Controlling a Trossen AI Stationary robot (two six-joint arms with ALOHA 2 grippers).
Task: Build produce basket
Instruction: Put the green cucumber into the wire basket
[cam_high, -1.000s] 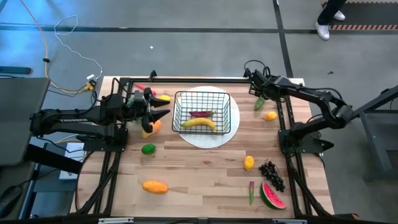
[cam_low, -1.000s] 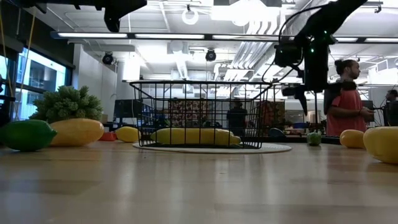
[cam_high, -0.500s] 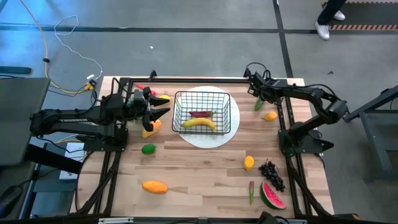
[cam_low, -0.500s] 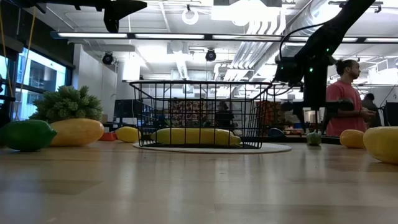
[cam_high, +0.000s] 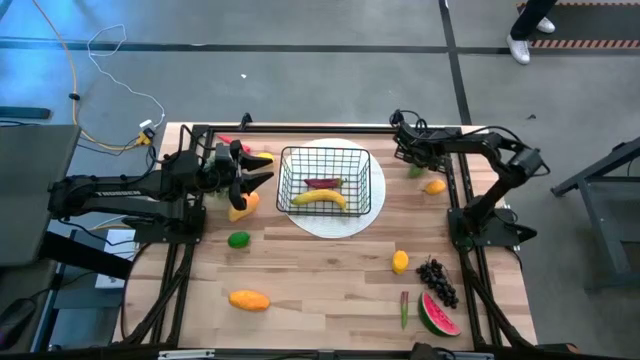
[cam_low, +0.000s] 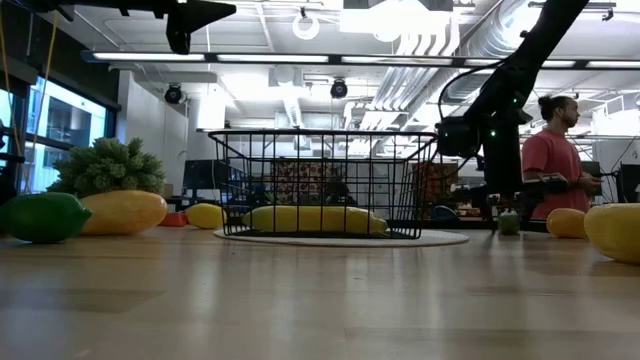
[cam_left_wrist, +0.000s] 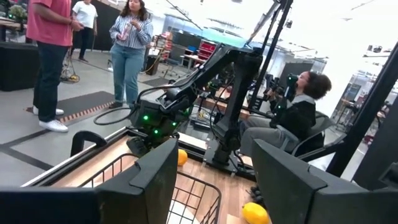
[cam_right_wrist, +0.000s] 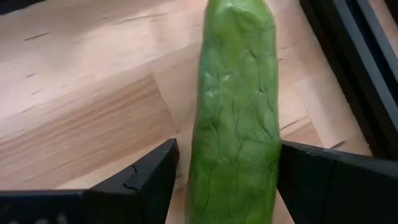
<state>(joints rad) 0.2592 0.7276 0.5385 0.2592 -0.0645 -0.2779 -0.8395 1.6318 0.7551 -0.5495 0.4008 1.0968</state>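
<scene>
The cucumber (cam_right_wrist: 233, 112) is mostly hidden under the right gripper (cam_high: 412, 160) from above; only a green tip shows. Wrist view: bumpy, glossy green skin, long rounded shape, lying on pale wood-grain table (cam_right_wrist: 81, 99), top end cut off. It sits between the two dark fingers (cam_right_wrist: 140, 180), a gap on the left side only, so jaws spread, not yet gripping. Black wire-mesh basket (cam_high: 325, 180) on a round white plate (cam_high: 375, 195), w/ a banana (cam_high: 320, 199) & a red piece (cam_high: 322, 183) inside, well apart from the cucumber. Left gripper (cam_high: 262, 180) hovers just beside the basket, fingers apart, nothing in them.
</scene>
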